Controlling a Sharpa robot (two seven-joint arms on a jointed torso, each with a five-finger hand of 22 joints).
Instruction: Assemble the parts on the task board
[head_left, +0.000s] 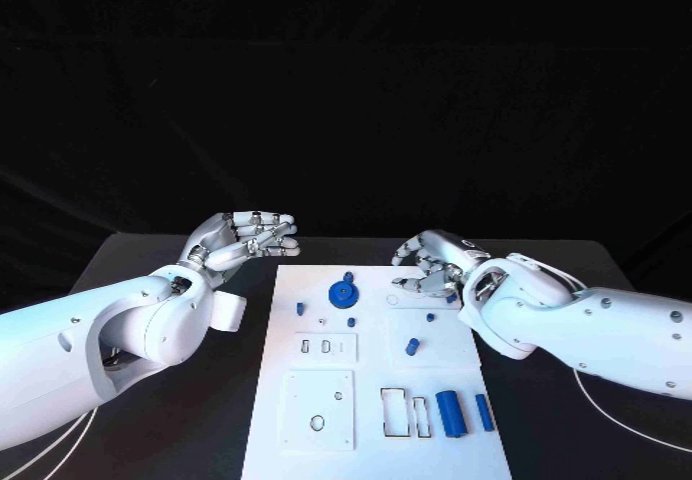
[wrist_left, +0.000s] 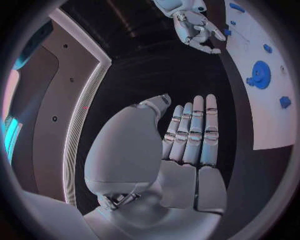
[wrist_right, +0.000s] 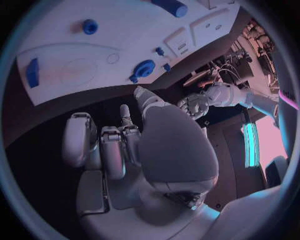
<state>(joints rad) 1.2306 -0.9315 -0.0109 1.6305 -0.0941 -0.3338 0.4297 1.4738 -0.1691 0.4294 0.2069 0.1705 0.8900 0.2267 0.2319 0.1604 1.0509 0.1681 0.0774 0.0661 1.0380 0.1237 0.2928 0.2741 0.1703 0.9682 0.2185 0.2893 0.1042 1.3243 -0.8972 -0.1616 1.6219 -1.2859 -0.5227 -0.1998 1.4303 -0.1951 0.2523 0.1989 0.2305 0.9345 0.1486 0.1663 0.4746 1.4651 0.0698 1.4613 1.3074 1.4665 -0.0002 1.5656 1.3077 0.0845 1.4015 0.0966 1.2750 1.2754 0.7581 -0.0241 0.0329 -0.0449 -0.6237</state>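
White rectangular task board (head_left: 378, 400) seen lying on the black surface (head_left: 173, 260), both silver robot hands held at its far end.

Left robot hand (head_left: 242, 238) is seen just off the board's far left corner, over the surface, fingers extended side by side and nothing held. Right robot hand (head_left: 428, 264) is placed over the board's far right corner, fingers curled inward; whether anything is gripped cannot be told. A round blue disc part (head_left: 343, 293) is noted near the far end, between the two hands. Two blue cylindrical parts (head_left: 464, 412) are seen lying side by side near the board's right edge at the near end, beside narrow rectangular slots (head_left: 404, 412).
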